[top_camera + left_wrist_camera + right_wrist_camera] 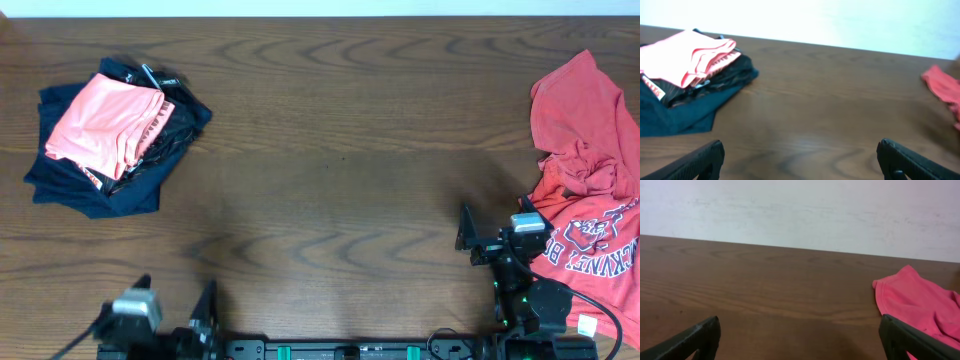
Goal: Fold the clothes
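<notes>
The clothes' light salmon-pink T-shirt (100, 125) lies folded on top of a pile of navy-black garments (110, 185) at the far left of the table. The left wrist view shows the same shirt (682, 60) at upper left, on that dark pile (685, 110). My left gripper (175, 292) hovers at the table's front left, open, with only bare wood between its fingers (800, 156). Beside the red shirt, my right gripper (496, 220) stands open and empty (800, 336).
A crumpled coral-red shirt (585, 190) with white print lies at the right edge, just right of my right gripper; its hem (912, 300) shows in the right wrist view. The wooden table (340, 150) runs to a pale wall at the back.
</notes>
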### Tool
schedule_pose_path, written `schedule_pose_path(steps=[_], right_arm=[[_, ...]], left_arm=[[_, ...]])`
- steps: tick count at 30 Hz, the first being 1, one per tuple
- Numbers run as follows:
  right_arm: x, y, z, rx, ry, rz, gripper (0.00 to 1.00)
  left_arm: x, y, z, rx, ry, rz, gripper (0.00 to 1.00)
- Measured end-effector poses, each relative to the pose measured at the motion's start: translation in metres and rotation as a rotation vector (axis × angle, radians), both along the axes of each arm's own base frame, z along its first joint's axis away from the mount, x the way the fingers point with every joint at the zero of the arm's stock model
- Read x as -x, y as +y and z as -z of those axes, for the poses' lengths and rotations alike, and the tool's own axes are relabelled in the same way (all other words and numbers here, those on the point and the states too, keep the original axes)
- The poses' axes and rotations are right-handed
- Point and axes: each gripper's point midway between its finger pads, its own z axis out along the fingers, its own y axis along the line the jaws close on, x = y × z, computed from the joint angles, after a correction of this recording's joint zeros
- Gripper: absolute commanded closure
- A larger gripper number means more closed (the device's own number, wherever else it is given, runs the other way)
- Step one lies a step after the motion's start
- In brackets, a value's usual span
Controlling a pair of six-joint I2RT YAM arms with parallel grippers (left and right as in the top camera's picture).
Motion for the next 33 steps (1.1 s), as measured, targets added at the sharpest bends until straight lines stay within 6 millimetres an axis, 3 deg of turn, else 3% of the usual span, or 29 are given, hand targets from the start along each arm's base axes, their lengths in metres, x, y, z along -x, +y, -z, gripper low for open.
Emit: schedule_pose_path(steps=[7,13,18,23,33], right_arm=[[0.0,0.0,0.0,0.0,-0.001,0.0,0.01],[0.0,0.0,0.0,0.0,-0.002,0.0,0.01],[0.0,0.0,-0.001,0.0,-0.002,0.0,0.01],[0.0,0.0,-0.001,0.0,-0.002,0.0,0.01],[0.0,0.0,-0.001,0.0,-0.002,0.0,0.01]], left_arm=[[-0.06,0.017,0.067,-0.022,0.07,-0.149,0.02],[-0.101,0.021,0.09,-0.014,-0.026,-0.179,0.02],[-0.125,0.021,0.093,0.0,-0.157,-0.18,0.02],[-0.135,0.021,0.1,0.009,-0.234,-0.181,0.02],[-0.135,0.02,0.107,0.007,-0.211,-0.176,0.02]])
